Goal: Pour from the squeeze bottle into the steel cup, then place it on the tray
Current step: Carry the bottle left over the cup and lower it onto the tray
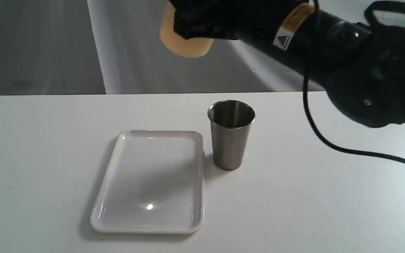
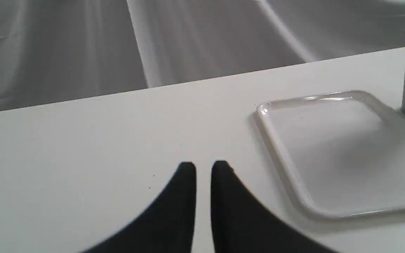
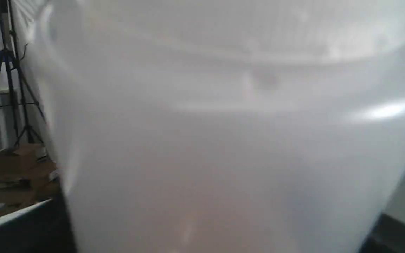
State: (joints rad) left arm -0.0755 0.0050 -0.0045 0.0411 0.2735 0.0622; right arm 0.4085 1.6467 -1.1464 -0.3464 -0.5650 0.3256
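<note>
The right gripper (image 1: 202, 21) clamps the squeeze bottle (image 1: 185, 44) aloft, steel cup (image 1: 230, 140) and tray (image 1: 146, 229) well below its jaws; pour unverified, tray placement outstanding; left gripper (image 2: 204, 168) jaws near-closed, empty

Black and rounded along the arm (image 1: 332, 45) behind the right tool (image 1: 206, 21). Ribbed tan band (image 1: 298, 15) just behind that tool, with a white tag (image 1: 283, 39) bearing a dark triangle. Silver screw (image 1: 366, 102) on a bulky joint (image 1: 350, 88) farther back; loose black cable (image 1: 311, 123). Left tool (image 2: 203, 168): two black tapering fingers (image 2: 185, 203).
</note>
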